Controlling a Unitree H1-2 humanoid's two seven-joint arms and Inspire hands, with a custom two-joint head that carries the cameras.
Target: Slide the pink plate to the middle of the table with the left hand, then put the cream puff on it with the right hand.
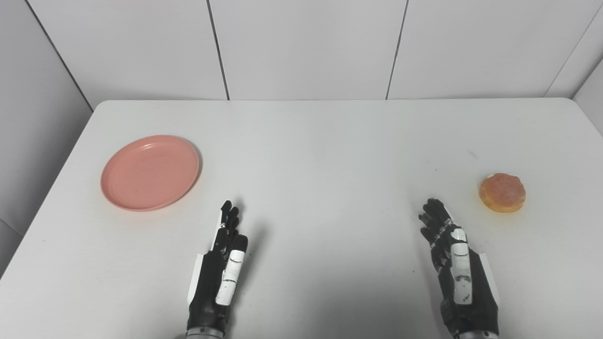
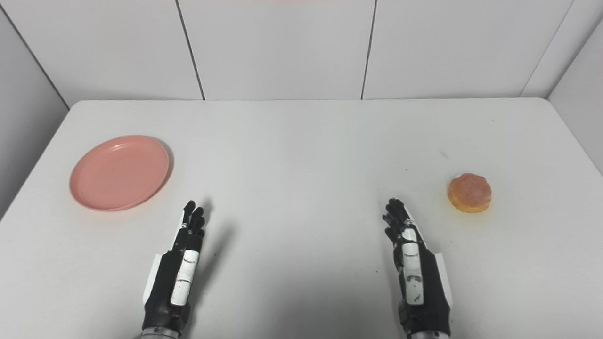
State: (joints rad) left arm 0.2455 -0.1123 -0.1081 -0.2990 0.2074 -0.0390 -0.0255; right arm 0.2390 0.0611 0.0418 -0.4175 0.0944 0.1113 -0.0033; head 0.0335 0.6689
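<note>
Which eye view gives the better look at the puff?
Right eye view. There the puff sits well inside the frame, with bare table all around it. The left eye view shows it whole and about as sharp, but closer to the right edge. In both it lies untouched, apart from the right hand.

The scene is viewed from two head cameras set side by side, both aimed steeply downward and forward across the white rectangular table (image 1: 320, 141) toward the white panelled back wall (image 2: 282, 47). Most of the tabletop is covered at moderate range. Nearly the same area is shared, with everything displaced slightly leftward in the right eye view.
</note>
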